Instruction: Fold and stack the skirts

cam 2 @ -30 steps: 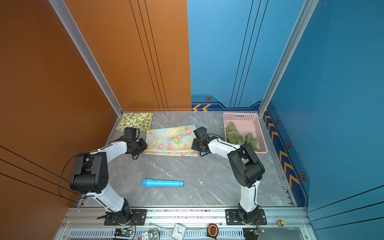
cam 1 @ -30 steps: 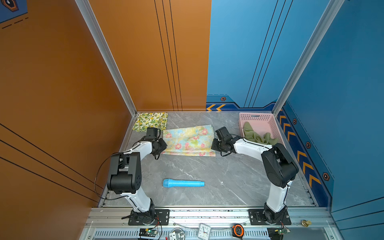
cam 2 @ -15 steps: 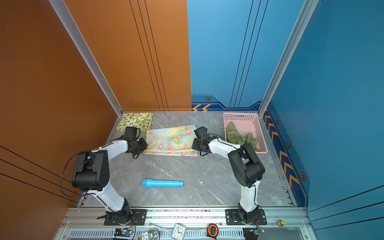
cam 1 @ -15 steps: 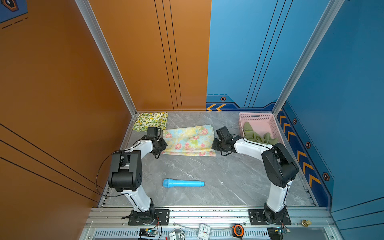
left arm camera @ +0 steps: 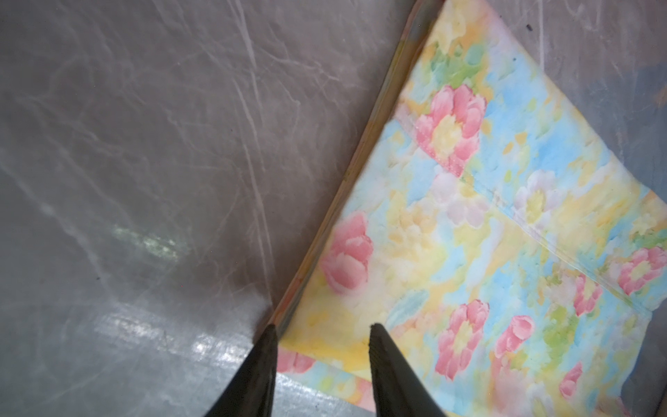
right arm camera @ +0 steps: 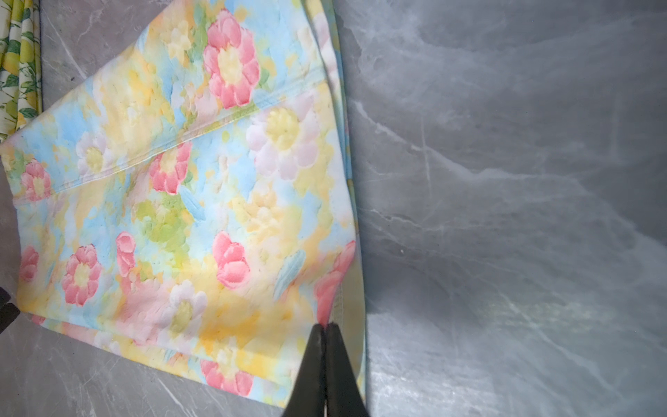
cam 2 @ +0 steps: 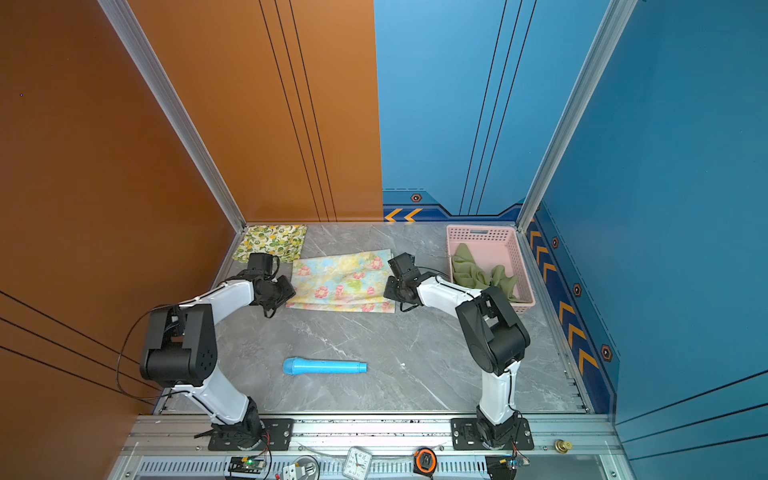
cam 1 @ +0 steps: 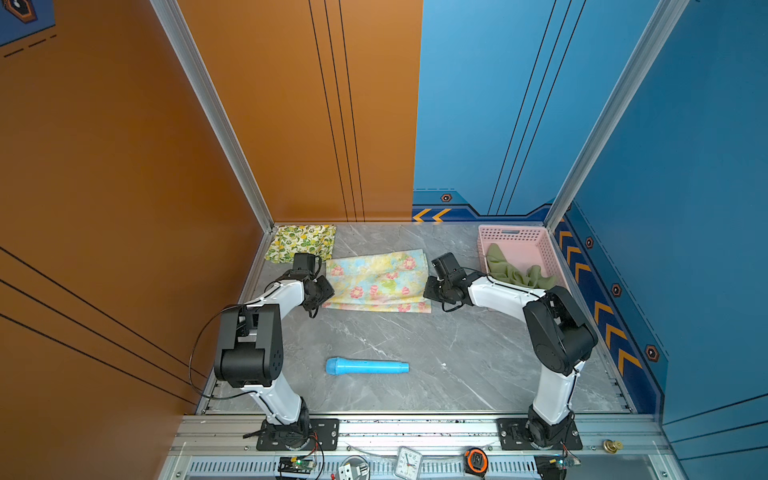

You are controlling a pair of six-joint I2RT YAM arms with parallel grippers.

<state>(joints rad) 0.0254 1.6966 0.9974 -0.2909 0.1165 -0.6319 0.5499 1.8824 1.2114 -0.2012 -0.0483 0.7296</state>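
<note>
Wrist cams settle it: left claw (left arm camera: pixel 321 326) apart, right claw (right arm camera: pixel 326 325) clamped.

The left tips straddle a corner of the floral skirt (cam 1: pixel 376 282), and the right tips are pinched together on its opposite edge (both top views hide the tips behind the wrists). From above, it lies folded flat mid-worktop (cam 1: pixel 415 345), with the lemon skirt (cam 1: pixel 301 242) folded in the back-left corner and the olive skirt (cam 1: pixel 513 274) crumpled in the pink basket (cam 1: pixel 515 237).

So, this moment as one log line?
left gripper: open at corner of pastel pink-flowered cloth skirt | right gripper: shut on its edge | lemon-print white skirt: folded | olive green skirt: in pink lattice basket
</note>
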